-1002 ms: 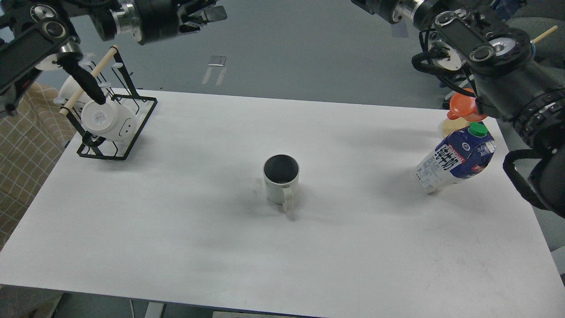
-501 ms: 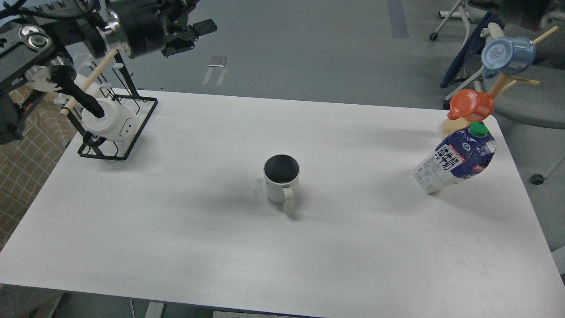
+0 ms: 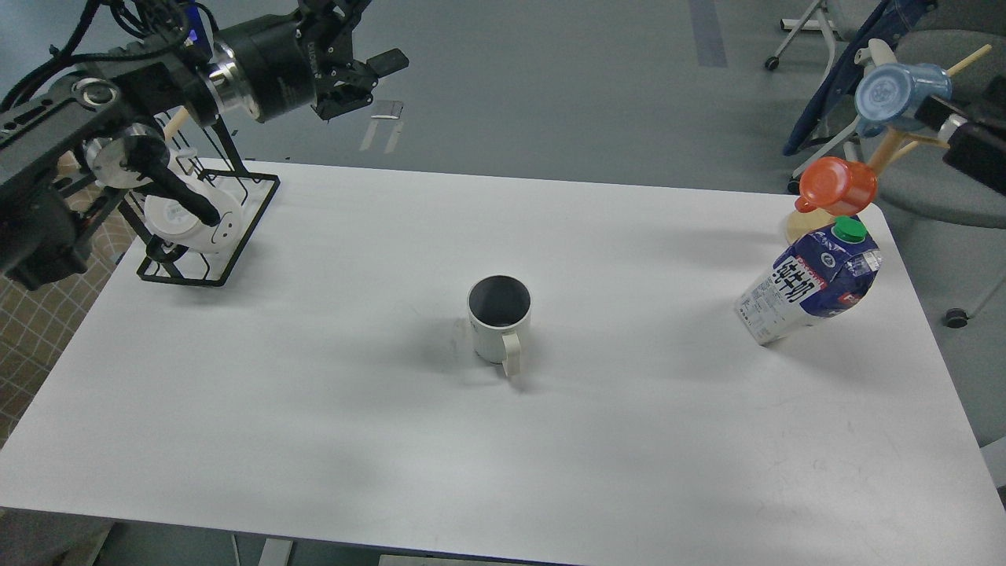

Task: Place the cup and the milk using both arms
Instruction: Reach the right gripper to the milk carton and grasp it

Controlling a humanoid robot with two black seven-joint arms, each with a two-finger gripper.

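The cup, cream-white with a dark inside, stands upright in the middle of the white table, its handle turned toward the front. The milk, a blue and white carton with a green cap, stands near the table's right edge. My left gripper hovers beyond the table's far left edge, open and empty, well away from the cup. Only a dark end of my right arm shows at the right edge, above and behind the milk; its fingers cannot be made out.
A black wire rack holding white cups stands at the back left, under my left arm. A wooden cup tree with an orange cup and a blue cup stands behind the milk. Chairs stand beyond the table at the right.
My right arm has swung out of the upper right and now shows only at the right edge. My left arm has shifted slightly down and right. The cup and milk have not moved.
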